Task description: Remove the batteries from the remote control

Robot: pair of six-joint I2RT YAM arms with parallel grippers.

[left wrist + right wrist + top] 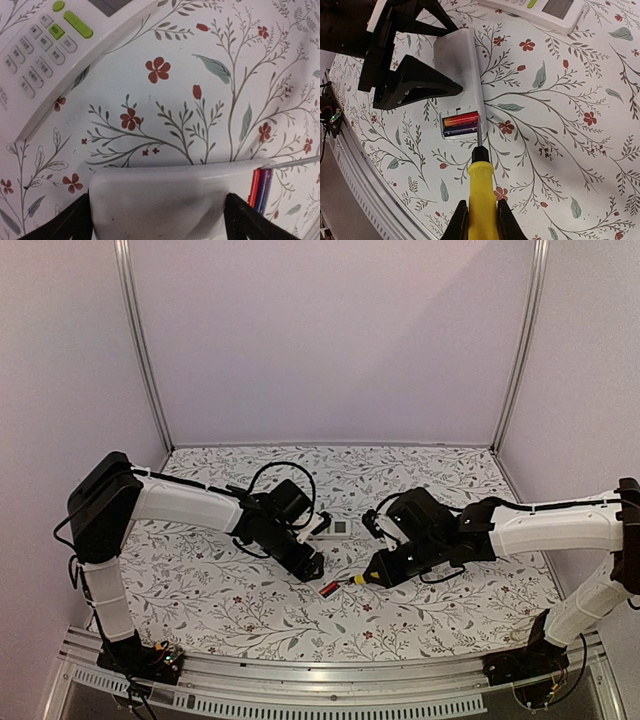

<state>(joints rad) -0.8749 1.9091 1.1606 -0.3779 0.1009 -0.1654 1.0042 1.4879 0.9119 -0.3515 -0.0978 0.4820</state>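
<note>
A white remote (457, 62) lies back-up on the flowered table with its battery bay open. One red-orange battery (461, 120) and one dark battery (461, 130) lie side by side in the bay; they also show in the left wrist view (259, 187). No other batteries show. My left gripper (308, 565) is shut on the remote's body (160, 200), with black fingers (75, 222) on both sides. My right gripper (481, 220) is shut on a yellow-handled screwdriver (481, 185), whose tip rests at the bay's right edge, by the batteries' ends.
A second white remote (42, 55) with green buttons and a grey display lies face-up just beyond the held one, also in the top view (330, 527) and the right wrist view (540, 10). The table's metal front rail (320, 685) runs below the arms.
</note>
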